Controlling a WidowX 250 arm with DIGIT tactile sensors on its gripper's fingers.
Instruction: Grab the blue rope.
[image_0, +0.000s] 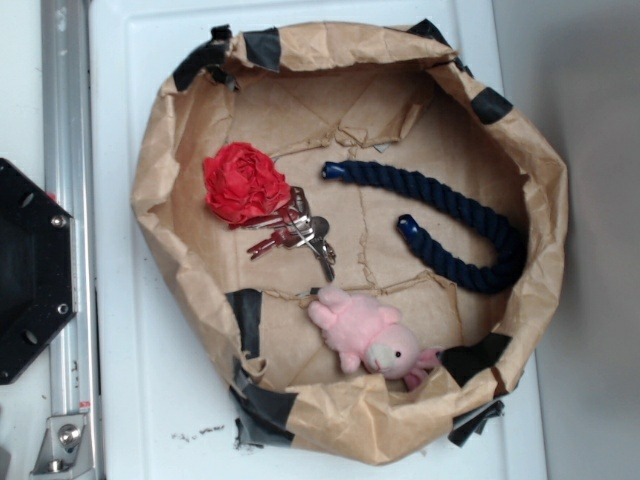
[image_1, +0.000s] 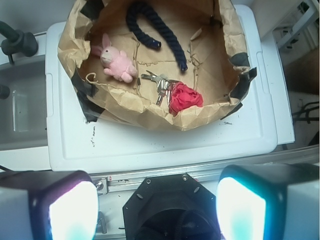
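Note:
The blue rope lies bent in a U on the right side of a crumpled brown paper basket, its two shiny capped ends pointing toward the middle. In the wrist view the blue rope is far off at the top, inside the paper basket. My gripper is open, with its two fingers wide apart at the bottom of the wrist view. It hangs over the black robot base, well short of the basket and touching nothing. The exterior view does not show the gripper.
A pink plush toy, a red fabric flower and a bunch of keys share the basket. The basket stands on a white lid. An aluminium rail and the black base are at the left.

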